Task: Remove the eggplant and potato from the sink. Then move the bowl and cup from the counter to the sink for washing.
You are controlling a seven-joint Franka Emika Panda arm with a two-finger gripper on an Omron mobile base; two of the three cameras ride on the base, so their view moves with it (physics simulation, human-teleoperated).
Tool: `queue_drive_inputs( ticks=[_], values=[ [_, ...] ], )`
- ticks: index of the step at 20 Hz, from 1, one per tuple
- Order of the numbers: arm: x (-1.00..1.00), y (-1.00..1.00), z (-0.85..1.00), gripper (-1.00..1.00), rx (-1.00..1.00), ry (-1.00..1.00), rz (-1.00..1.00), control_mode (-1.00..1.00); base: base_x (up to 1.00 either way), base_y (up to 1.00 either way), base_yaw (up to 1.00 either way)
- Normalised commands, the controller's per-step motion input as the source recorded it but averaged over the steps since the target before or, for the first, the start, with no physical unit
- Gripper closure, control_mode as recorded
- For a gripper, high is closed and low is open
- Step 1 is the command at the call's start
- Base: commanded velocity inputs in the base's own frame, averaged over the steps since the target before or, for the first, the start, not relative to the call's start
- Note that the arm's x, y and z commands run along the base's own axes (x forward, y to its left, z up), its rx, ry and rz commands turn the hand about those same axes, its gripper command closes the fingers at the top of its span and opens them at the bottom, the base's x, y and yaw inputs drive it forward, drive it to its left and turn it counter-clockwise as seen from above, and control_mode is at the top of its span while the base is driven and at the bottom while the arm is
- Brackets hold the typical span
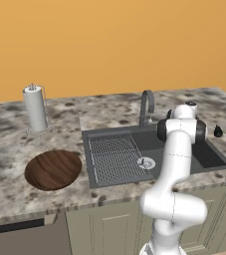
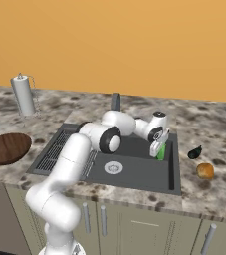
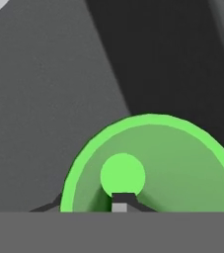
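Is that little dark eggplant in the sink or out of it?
Out. The eggplant lies on the counter right of the sink, beside the potato.

Small near-black eggplant (image 2: 194, 152) and orange-tan potato (image 2: 205, 171) lie right of the dark grey sink (image 2: 134, 174); a bright green cup (image 2: 161, 152) sits inside; brown wooden bowl (image 1: 53, 169) rests left on the speckled worktop (image 1: 15, 149).
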Motion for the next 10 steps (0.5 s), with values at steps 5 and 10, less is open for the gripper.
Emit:
queue_drive_inputs(
  ticks=[5,10],
  values=[
    [-0.21,-0.02,-0.44,1.0,0.0,0.0,-0.06,-1.0,0.0,0.0,0.0],
    [-0.3,0.0,-0.41,1.0,0.0,0.03,-0.07,-1.0,0.0,0.0,0.0]
  ],
)
